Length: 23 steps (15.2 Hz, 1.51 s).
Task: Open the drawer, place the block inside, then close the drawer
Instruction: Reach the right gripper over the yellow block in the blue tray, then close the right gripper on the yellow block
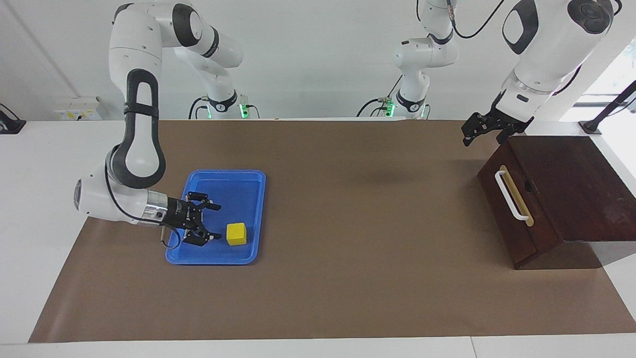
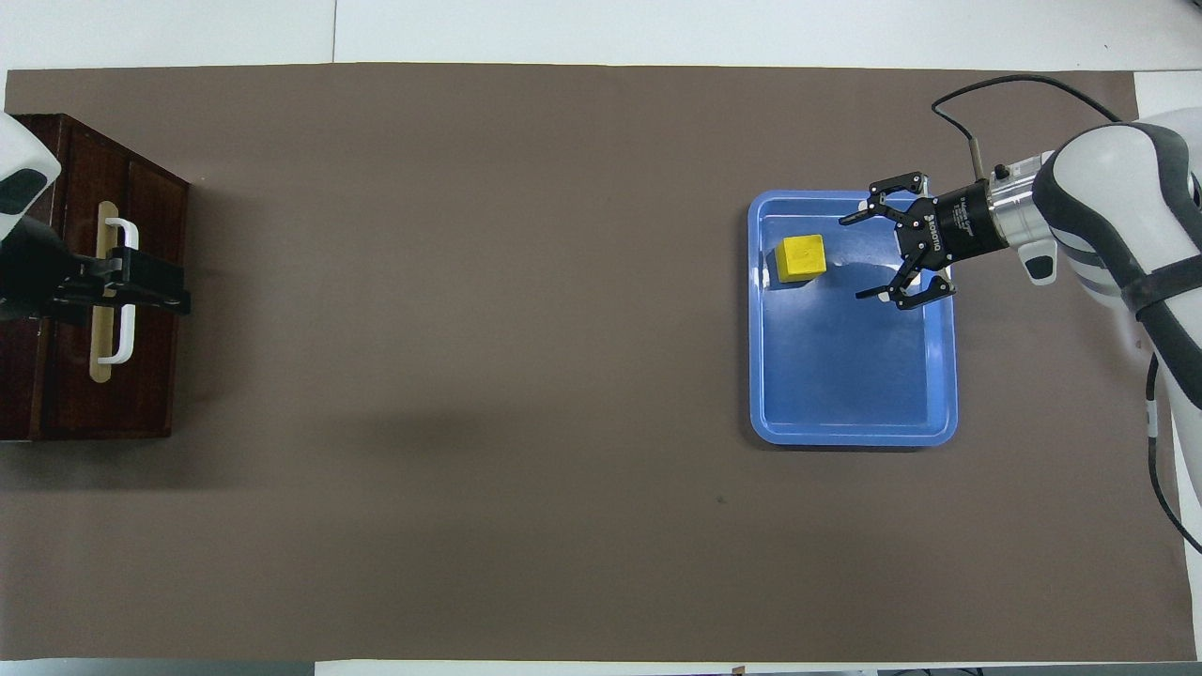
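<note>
The yellow block (image 1: 236,233) (image 2: 799,258) lies in a blue tray (image 1: 223,172) (image 2: 850,437), in the part of it farther from the robots. My right gripper (image 1: 217,222) (image 2: 853,258) is open and empty. It slants downward, low over the tray, with its fingertips close beside the block and not around it. The drawer (image 1: 519,233) (image 2: 150,376) is closed in its dark wood cabinet at the left arm's end of the table, and its white handle (image 1: 512,195) (image 2: 117,352) is free. My left gripper (image 1: 483,139) (image 2: 183,300) is open and hangs in the air above the drawer's handle, touching nothing.
A brown mat (image 1: 348,223) covers the table between the tray and the cabinet. The cabinet's dark top (image 1: 576,174) stands higher than the mat. White table edges run around the mat.
</note>
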Tool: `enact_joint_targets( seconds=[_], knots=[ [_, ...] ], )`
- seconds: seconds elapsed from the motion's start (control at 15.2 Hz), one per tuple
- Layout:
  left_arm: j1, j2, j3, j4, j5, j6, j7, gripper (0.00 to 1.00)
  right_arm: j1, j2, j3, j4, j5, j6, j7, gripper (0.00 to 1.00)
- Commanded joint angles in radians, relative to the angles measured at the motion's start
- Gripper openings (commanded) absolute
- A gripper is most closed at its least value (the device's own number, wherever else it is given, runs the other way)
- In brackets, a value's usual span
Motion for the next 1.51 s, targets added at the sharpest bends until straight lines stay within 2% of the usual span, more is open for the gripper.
enact_joint_targets(
  seconds=[0.0, 0.39, 0.66, 1.44],
  knots=[
    [0.005, -0.02, -0.001, -0.012, 0.013, -0.007, 0.011, 1.0, -0.012, 0.083, 0.004, 0.097, 0.057, -0.024, 0.026, 1.0],
    [0.005, -0.02, -0.001, -0.012, 0.013, -0.007, 0.011, 1.0, 0.017, 0.091, 0.006, 0.067, 0.098, 0.049, 0.04, 1.0],
    [0.005, -0.02, -0.003, -0.012, 0.013, -0.007, 0.011, 1.0, 0.005, 0.083, 0.006, 0.036, 0.095, 0.014, 0.026, 1.0],
    [0.005, -0.02, -0.001, -0.012, 0.013, -0.007, 0.011, 1.0, 0.023, 0.04, 0.006, -0.042, 0.104, 0.06, -0.011, 1.0]
  ],
)
